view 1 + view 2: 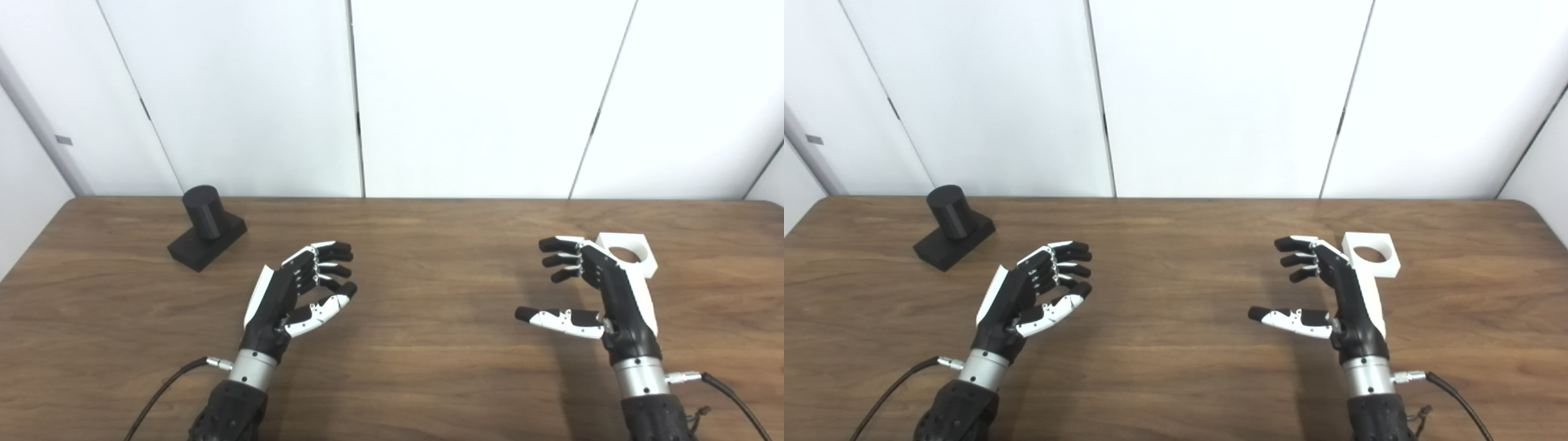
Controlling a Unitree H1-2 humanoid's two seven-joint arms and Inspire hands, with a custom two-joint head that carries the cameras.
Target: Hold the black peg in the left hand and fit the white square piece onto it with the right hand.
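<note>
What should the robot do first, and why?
Probably move the left hand toward the black peg at the table's far left. Both hands are open and hold nothing; the peg stands untouched, and the white square piece lies beside the right hand.

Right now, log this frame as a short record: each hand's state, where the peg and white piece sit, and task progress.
left hand: open, holds nothing, over the table
right hand: open, holds nothing
peg: upright on its base, far left of the table, beyond the left hand, untouched
white piece: flat on the table, round hole up, just beyond the right hand
progress: nothing grasped yet
</note>
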